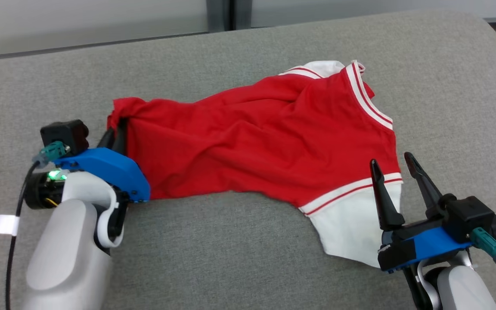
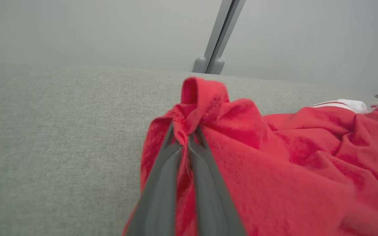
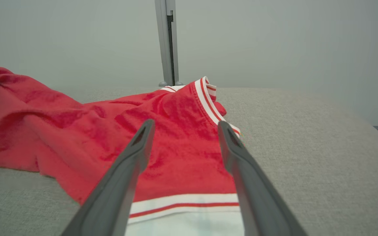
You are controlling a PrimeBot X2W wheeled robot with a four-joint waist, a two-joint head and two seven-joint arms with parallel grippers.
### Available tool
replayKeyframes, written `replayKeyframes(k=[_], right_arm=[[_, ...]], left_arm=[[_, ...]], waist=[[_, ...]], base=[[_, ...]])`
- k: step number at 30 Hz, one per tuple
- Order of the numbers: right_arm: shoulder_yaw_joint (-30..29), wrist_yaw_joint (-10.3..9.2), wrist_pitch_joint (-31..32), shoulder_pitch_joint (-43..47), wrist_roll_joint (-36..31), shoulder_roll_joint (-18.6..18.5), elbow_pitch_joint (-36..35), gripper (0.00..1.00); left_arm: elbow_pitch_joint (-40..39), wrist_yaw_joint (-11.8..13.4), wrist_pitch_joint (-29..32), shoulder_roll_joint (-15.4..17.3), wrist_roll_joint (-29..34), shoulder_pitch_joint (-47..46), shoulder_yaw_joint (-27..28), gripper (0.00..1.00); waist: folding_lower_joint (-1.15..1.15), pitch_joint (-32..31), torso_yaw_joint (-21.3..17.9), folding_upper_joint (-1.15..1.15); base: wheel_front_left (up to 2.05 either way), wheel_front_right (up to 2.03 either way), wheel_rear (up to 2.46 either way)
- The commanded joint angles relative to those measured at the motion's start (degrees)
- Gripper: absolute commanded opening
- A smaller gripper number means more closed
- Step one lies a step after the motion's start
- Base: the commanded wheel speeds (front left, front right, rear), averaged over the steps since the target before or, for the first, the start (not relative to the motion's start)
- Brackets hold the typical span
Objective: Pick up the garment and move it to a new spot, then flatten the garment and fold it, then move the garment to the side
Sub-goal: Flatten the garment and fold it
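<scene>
Head view: red garment (image 1: 252,142) with white trim lies crumpled across the middle of the grey table (image 1: 230,241). Left pincer (image 1: 116,125) is clamped on its left corner, cloth bunched there. Right pincer (image 1: 391,160) is spread wide and empty, tips over the white hem at the garment's right end.
Left wrist view: left pincer (image 2: 184,132) closed tight on a pinch of red cloth.
Right wrist view: right pincer (image 3: 185,124) wide apart, holding nothing, over the striped hem.

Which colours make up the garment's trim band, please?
White trim band with a red stripe; right wrist view.
</scene>
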Motion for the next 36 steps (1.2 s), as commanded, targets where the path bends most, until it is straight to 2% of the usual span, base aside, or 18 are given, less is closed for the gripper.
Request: replayKeyframes(k=[1,5,7,8,15,20,25,30,36], right_arm=[[0.43,0.02,-0.51,-1.33,0.36,-0.05,0.18,1.00],[0.92,0.01,-1.03,-1.95,0.79,-0.05,0.66,1.00],[0.90,0.01,-1.35,-2.15,0.81,-0.05,0.89,1.00],[0.77,0.01,-1.45,-2.18,0.80,-0.05,1.04,1.00],[-1.49,0.01,-1.72,-2.37,0.20,-0.06,1.76,1.00],[-3.26,0.01,-1.53,-1.43,-0.25,-0.05,2.20,1.00],[-4.35,0.01,-0.97,0.16,-0.08,-0.06,2.96,1.00],[-5.24,0.01,-0.34,2.41,0.30,-0.05,3.39,1.00],[-6.42,0.02,0.54,4.69,0.43,-0.05,3.44,1.00]], left_arm=[[2.44,-0.53,-1.77,1.38,1.05,-2.27,0.09,0.00],[8.52,-0.61,-6.27,3.50,2.69,-6.01,0.63,0.00],[10.85,-0.87,-8.10,3.70,2.59,-7.31,0.91,0.85],[11.87,-1.18,-8.95,3.72,2.57,-7.79,0.84,1.00],[16.21,-3.70,-17.31,1.86,1.10,-8.10,0.91,1.00],[15.32,-5.17,-22.80,0.74,1.27,-4.54,0.35,1.00],[10.78,-5.45,-24.01,-0.38,2.04,2.03,1.10,1.00],[1.46,-5.16,-24.06,-1.25,4.08,10.36,3.78,1.00],[-4.88,-4.40,-24.07,-2.61,6.51,18.15,6.91,1.00]], waist=[[-0.01,0.73,-0.69,0.00],[-0.01,2.04,-1.88,0.00],[-0.01,2.32,-2.03,0.00],[-0.01,2.38,-2.01,0.00],[-0.01,0.31,-0.10,0.00],[-0.01,-3.13,1.73,0.00],[-0.01,-6.80,2.77,0.00],[-0.01,-9.66,3.27,0.00],[-0.01,-12.08,3.65,0.00]], base=[[0.00,0.00,0.00],[0.00,0.00,0.00],[0.00,0.00,0.00],[0.00,0.00,0.00],[0.00,0.00,0.00],[0.00,0.00,0.00],[0.00,0.00,0.00],[0.00,0.00,0.00],[0.00,0.00,0.00]])
